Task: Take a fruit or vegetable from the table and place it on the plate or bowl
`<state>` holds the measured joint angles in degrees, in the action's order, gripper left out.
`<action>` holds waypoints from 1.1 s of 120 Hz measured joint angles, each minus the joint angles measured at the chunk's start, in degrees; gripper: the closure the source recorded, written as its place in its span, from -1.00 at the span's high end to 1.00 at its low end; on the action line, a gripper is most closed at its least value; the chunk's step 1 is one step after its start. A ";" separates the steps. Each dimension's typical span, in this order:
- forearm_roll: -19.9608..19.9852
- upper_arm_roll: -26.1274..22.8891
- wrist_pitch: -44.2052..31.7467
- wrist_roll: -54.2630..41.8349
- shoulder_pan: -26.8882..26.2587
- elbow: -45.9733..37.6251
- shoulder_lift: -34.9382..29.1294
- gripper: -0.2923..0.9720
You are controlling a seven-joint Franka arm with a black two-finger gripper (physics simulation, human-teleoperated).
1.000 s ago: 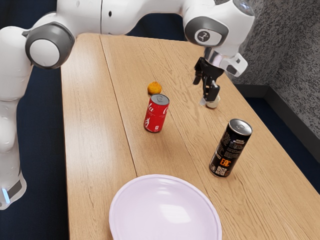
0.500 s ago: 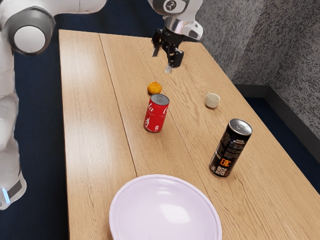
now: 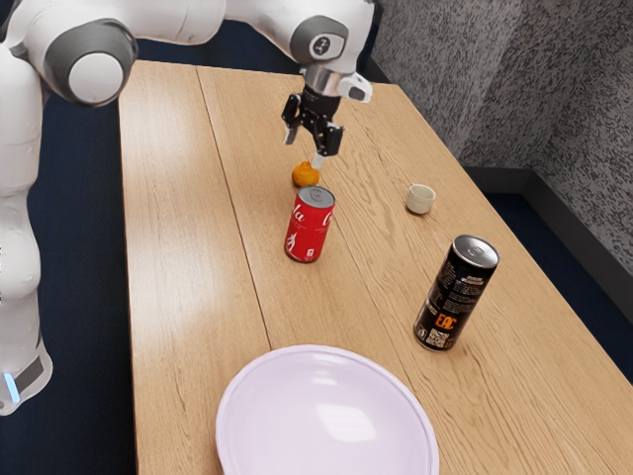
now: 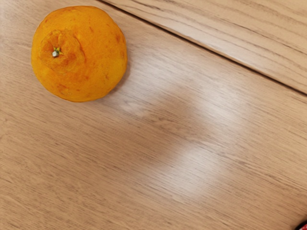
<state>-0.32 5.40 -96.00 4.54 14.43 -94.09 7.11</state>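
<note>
Exterior view shows my gripper [image 3: 309, 146] spread open and empty just above the mandarin [image 3: 306, 175], which sits mid-width toward the table's [image 3: 178, 297] far edge, just behind the red cola can [image 3: 310, 225], slightly off my hand's centre, so I'd shift sideways before descending.

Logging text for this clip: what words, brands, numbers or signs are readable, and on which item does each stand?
Red can: white script brand mark running sideways, too small to read for sure.
Black can: orange block letters, roughly "EAC", uncertain; white fine print above them and a square code near the base, unreadable.
Orange, plate, cup: no text.
</note>
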 joint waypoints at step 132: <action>-2.24 -14.59 -10.84 -10.30 18.06 -2.22 3.36 0.54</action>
<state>-2.56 -9.19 -106.84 -5.76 32.50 -96.31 10.47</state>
